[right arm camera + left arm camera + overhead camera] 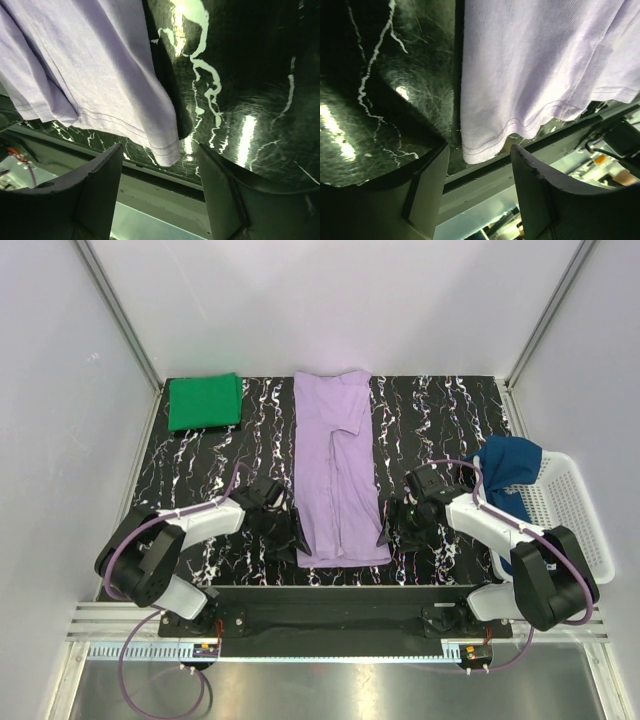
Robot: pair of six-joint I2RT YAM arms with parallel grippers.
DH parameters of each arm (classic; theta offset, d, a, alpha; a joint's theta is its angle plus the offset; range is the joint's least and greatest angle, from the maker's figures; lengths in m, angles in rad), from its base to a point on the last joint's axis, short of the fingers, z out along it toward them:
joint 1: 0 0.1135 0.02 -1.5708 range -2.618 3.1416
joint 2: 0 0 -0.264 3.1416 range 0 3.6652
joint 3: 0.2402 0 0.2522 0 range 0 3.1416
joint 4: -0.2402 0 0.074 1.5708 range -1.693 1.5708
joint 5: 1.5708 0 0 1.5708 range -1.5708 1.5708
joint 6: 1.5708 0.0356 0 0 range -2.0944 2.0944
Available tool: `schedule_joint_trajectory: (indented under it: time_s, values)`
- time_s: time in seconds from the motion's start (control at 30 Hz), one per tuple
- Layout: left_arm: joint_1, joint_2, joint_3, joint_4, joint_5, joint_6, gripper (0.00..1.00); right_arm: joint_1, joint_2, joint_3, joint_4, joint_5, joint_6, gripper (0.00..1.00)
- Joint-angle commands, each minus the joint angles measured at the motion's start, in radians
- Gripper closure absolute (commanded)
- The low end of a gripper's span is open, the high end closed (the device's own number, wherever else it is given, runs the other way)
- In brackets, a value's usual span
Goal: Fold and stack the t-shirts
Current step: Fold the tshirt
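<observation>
Table (440,420) top, black with white veining, carries everything you are working with. Your lavender t-shirt (338,470) lies down its middle as a long narrow strip, its sides folded in, reaching from the far edge to just short of the near edge. At your right, the white mesh basket (565,505) sits at the table's side, and the dark blue t-shirt (508,465) is draped unfolded over its far rim. The green t-shirt (204,401) rests folded flat in the far left corner, well apart from the others. Your left gripper (298,537) is at the lavender shirt's near left corner and your right gripper (385,533) at its near right corner. Both wrist views show the fingers (427,190) spread, with the hem corner in the gap and unclamped.
</observation>
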Motion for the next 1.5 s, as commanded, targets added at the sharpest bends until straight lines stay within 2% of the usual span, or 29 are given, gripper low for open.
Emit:
schedule_joint_trajectory:
  time_s: [0.0,0.17,0.67,0.8,0.9,0.93,0.97,1.0,1.03,1.07,1.1,1.3,1.47]
  values:
    - [-0.004,0.016,-0.049,0.069,0.024,-0.023,0.41,-0.005,-0.003,-0.024,0.08,-0.073,0.05,0.32]
    - [-0.003,0.067,-0.058,0.091,0.06,-0.024,0.42,-0.005,0.01,-0.066,0.123,-0.105,0.081,0.32]
    - [-0.001,0.062,-0.075,0.003,-0.052,0.0,0.46,-0.008,0.056,-0.133,0.19,-0.07,0.119,0.34]
    - [0.0,0.073,-0.078,-0.001,-0.068,0.013,0.6,-0.008,0.125,-0.149,0.239,-0.101,0.137,0.37]
    - [0.0,0.072,-0.077,-0.017,-0.098,0.043,0.69,-0.008,0.123,-0.18,0.278,-0.118,0.16,0.48]
    - [0.002,0.069,-0.075,-0.02,-0.112,0.052,0.77,-0.008,0.12,-0.185,0.285,-0.128,0.163,0.54]
    - [0.002,0.066,-0.074,-0.021,-0.117,0.066,0.81,-0.008,0.114,-0.189,0.29,-0.133,0.166,0.64]
    - [0.002,0.066,-0.074,-0.02,-0.121,0.074,0.87,-0.006,0.106,-0.197,0.295,-0.139,0.167,0.69]
    - [0.002,0.064,-0.072,-0.021,-0.129,0.08,0.97,-0.008,0.099,-0.2,0.295,-0.139,0.168,0.76]
    - [0.002,0.058,-0.074,-0.027,-0.134,0.094,1.0,-0.006,0.096,-0.203,0.292,-0.138,0.171,0.86]
    - [0.002,0.053,-0.081,-0.027,-0.14,0.098,1.0,-0.008,0.08,-0.206,0.278,-0.138,0.177,1.0]
    - [0.002,-0.026,-0.144,-0.032,-0.152,0.118,1.0,-0.006,-0.039,-0.281,0.25,-0.113,0.239,1.0]
    - [-0.003,-0.062,-0.189,-0.006,-0.108,0.102,1.0,0.015,-0.02,-0.297,0.267,-0.139,0.234,1.0]
